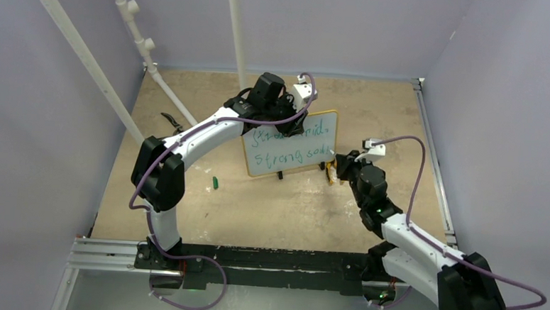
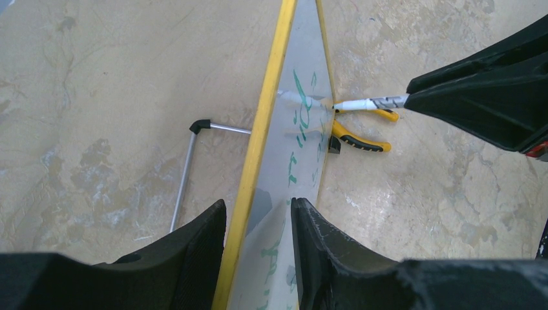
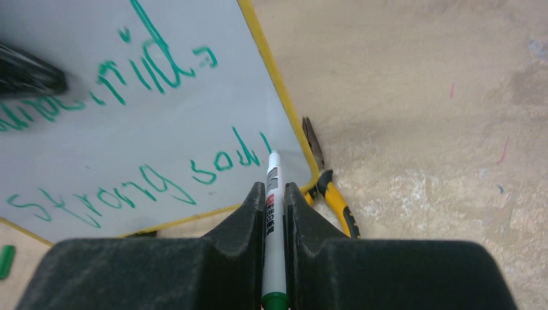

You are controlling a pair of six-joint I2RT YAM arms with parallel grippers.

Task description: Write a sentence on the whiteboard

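The sandy, scuffed tabletop (image 1: 284, 205) is carrying everything, with the two white arms reaching in from its near edge. The whiteboard (image 1: 290, 143), yellow-framed, is standing near the middle of the tabletop, tilting back a little and facing the arms, with a thin metal rod (image 2: 184, 174) lying on the tabletop behind it. The left gripper (image 2: 258, 206) is coming over the board from behind; its jaws are standing partly apart and pinching the top edge, one finger on the back and one on the written face. The right gripper (image 3: 274, 190) is squeezing tight around a white marker (image 3: 273, 174), which is pointing at the board's lower right corner; its tip is sitting right at the surface beside the last stroke, though whether it is touching is hard to make out. Yellow-handled pliers (image 3: 333, 197) are lying on the tabletop just beside that same corner. A small green cap (image 1: 215, 182) is resting on the tabletop, left of the board and apart from it. The sentence (image 1: 281, 155) is running across the board in two lines of green handwriting, the lower one reading "strong soul".
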